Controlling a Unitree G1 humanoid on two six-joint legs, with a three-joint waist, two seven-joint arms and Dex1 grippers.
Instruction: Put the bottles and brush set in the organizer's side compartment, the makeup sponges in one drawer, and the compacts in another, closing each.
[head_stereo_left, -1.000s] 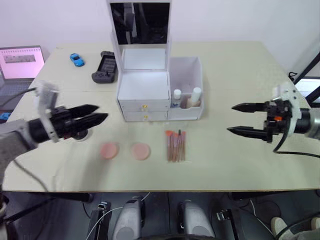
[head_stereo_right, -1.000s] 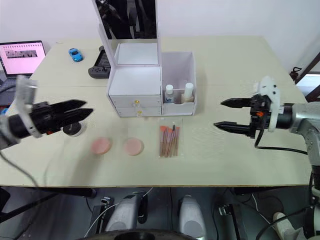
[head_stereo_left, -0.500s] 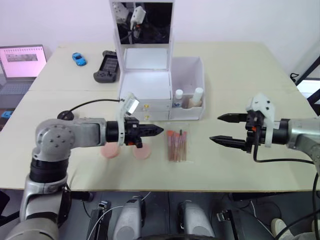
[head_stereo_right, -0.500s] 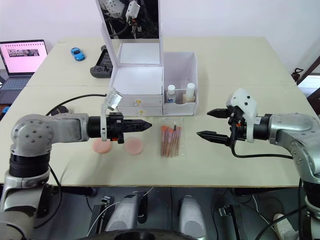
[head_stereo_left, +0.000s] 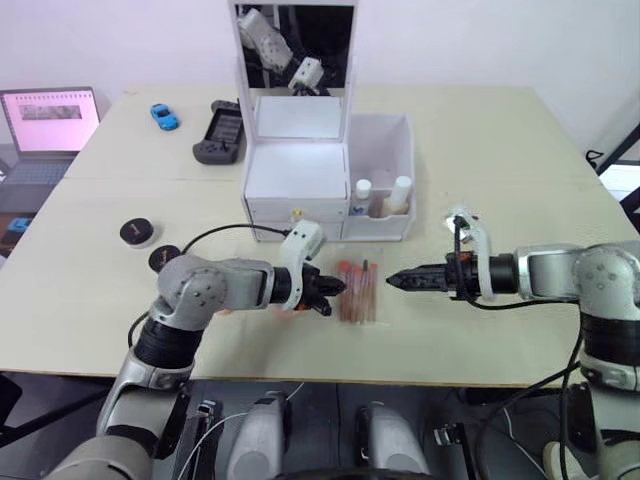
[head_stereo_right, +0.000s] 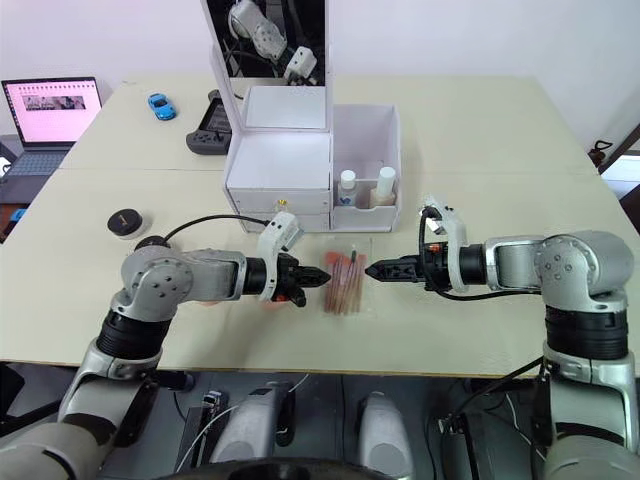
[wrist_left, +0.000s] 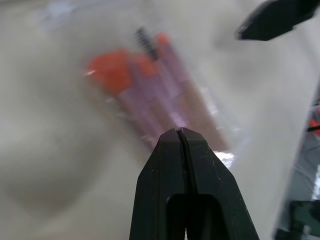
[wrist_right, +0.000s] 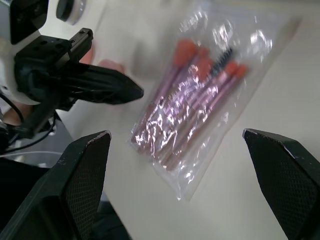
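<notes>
Brush set (head_stereo_left: 357, 291) lies flat on tabletop (head_stereo_left: 480, 150) betw. both tools. L tool (head_stereo_left: 333, 290) clenched, empty, at packet's L edge. R tool (wrist_right: 180, 150) released, spread just R of packet.

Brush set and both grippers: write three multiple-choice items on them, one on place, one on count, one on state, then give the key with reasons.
1. Where does the brush set lie?
A. On the table, in front of the organizer
B. Inside the side compartment
C. Beside the laptop

2. How many bottles stand in the side compartment?
A. None
B. Two
C. Four

3. How are the fingers of the left gripper?
A. Wide open
B. Clamped on a compact
C. Shut, holding nothing

Key: 1 A, the packet lies flat on the table between the left gripper and the right gripper. 2 B, two white caps show in the bin. 3 C, the left wrist view shows the two fingers pressed together, short of the packet.
</notes>
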